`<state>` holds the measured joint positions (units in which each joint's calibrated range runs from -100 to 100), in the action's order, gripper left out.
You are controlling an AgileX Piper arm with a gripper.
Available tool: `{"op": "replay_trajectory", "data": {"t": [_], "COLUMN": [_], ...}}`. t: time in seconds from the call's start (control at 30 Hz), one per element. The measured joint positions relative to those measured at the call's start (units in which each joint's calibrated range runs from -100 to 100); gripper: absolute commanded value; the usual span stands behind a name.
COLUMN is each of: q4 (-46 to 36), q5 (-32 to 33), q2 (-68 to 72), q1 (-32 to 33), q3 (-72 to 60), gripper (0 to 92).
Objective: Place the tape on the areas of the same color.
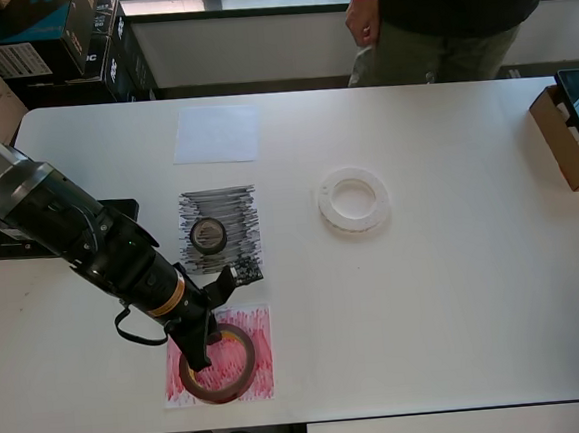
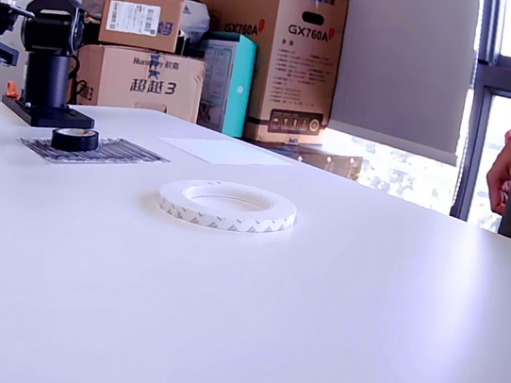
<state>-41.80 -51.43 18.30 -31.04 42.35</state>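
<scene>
In the overhead view the gripper (image 1: 202,352) hangs at the lower left over the red patch (image 1: 218,356), one finger reaching inside the dark-red roll (image 1: 219,363) that it holds just above the patch; the arm hides the rest. Just above, the small black roll (image 1: 208,235) sits on the black patch (image 1: 220,230), and further up lies the bare white patch (image 1: 217,134). To the right the white ring (image 1: 353,199) rests on the table (image 1: 456,294), apart from all patches, with a standing person (image 1: 434,14) at the far edge and a cardboard box (image 1: 564,140) at the right.
</scene>
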Motion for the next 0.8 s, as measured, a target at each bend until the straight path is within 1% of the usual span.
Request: {"op": "replay_trajectory", "data": {"t": [0.17,0.33,0.8], "q4": [-0.2,0.85,1.23], "q5": [1.66,1.86,1.86], "q2": [0.0,0.0,0.0], "q1": [0.3,0.3,0.3], "q3": [0.26,0.26,0.26], "gripper": [17.7,26.9,28.5]}}
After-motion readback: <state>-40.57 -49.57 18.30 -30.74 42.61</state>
